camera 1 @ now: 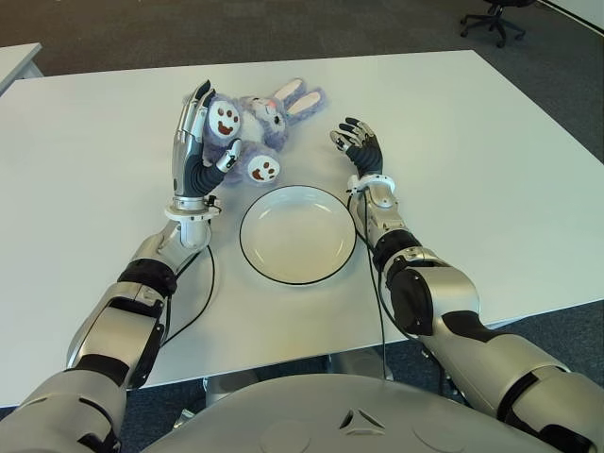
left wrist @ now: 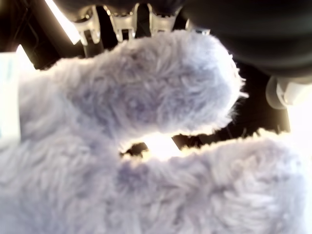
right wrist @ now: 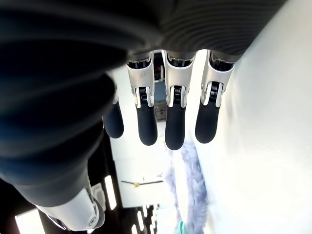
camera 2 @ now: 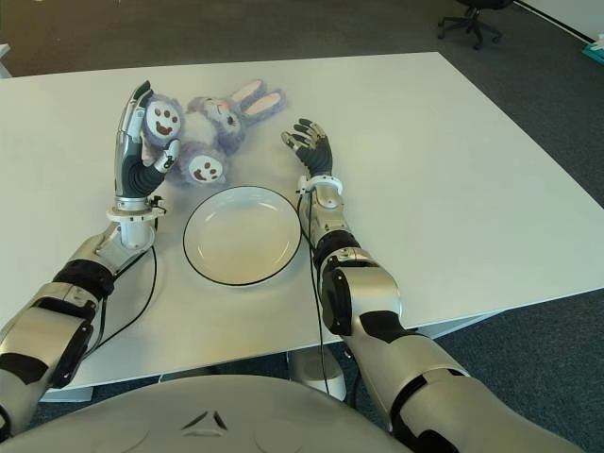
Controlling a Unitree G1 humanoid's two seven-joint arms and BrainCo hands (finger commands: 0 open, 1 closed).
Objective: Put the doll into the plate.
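A purple plush rabbit doll (camera 1: 253,127) lies on the white table (camera 1: 472,142), its two white smiling soles turned towards me. My left hand (camera 1: 196,142) stands upright against the doll's left side. Its fingers are nearly straight, one plush leg (left wrist: 146,87) lies against the palm, and the thumb (camera 1: 228,157) curls under that foot. The white plate (camera 1: 247,253) with a dark rim sits empty just in front of the doll. My right hand (camera 1: 359,143) shows right of the doll and beyond the plate's right rim, fingers (right wrist: 174,126) relaxed and holding nothing.
Black cables run along both forearms beside the plate. An office chair (camera 1: 495,17) stands on the dark floor beyond the table's far right corner. The corner of another table (camera 1: 14,58) shows at the far left.
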